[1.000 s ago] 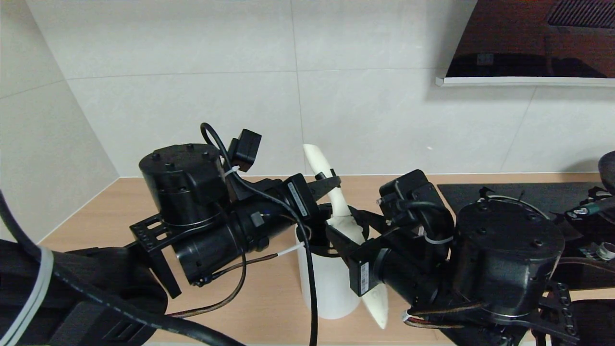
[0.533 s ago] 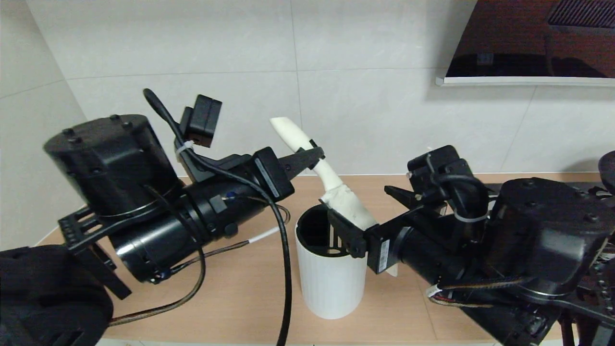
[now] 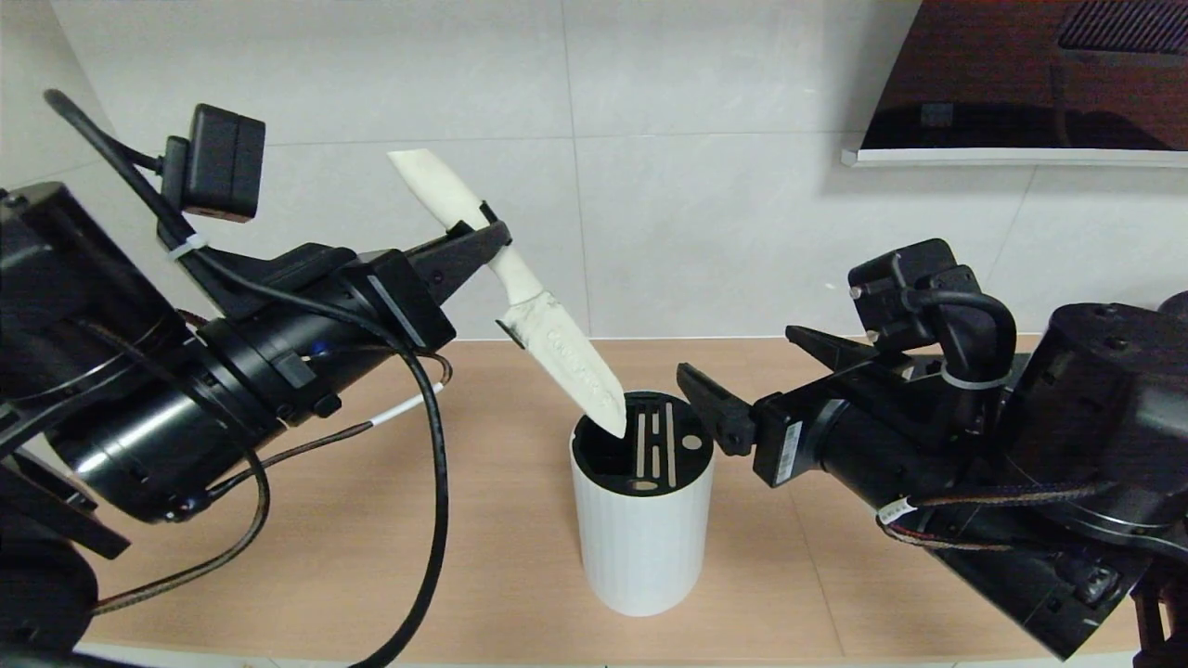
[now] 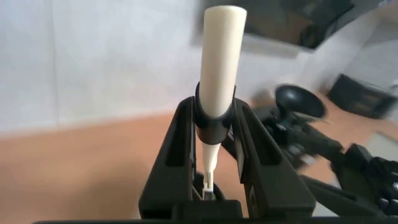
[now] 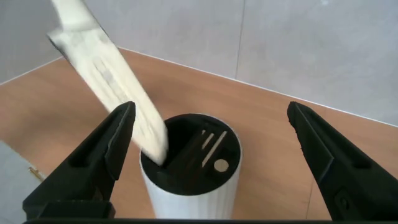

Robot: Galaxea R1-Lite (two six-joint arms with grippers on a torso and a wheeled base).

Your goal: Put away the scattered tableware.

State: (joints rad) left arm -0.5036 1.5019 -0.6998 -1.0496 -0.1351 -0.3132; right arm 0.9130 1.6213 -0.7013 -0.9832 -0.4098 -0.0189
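A white knife [image 3: 548, 339] hangs tilted, handle up, with my left gripper [image 3: 475, 243] shut on its handle [image 4: 221, 62]. Its blade [image 5: 112, 81] slants down, and the tip is at the wide opening in the black slotted top of a white cylindrical holder [image 3: 642, 538] on the wooden counter. My right gripper [image 3: 768, 378] is just right of the holder's rim, open, its fingers [image 5: 102, 158] apart, pointing toward the holder [image 5: 193, 199] and clear of the blade.
The wooden counter [image 3: 501, 547] runs to a tiled wall behind. A black cooktop [image 3: 1021, 362] lies at the right, with a dark hood [image 3: 1021, 83] above it. Bare counter lies left and in front of the holder.
The right gripper let go of the blade and drew back to the right. The left arm rose and swung left with the knife, whose tip now meets the holder's top.
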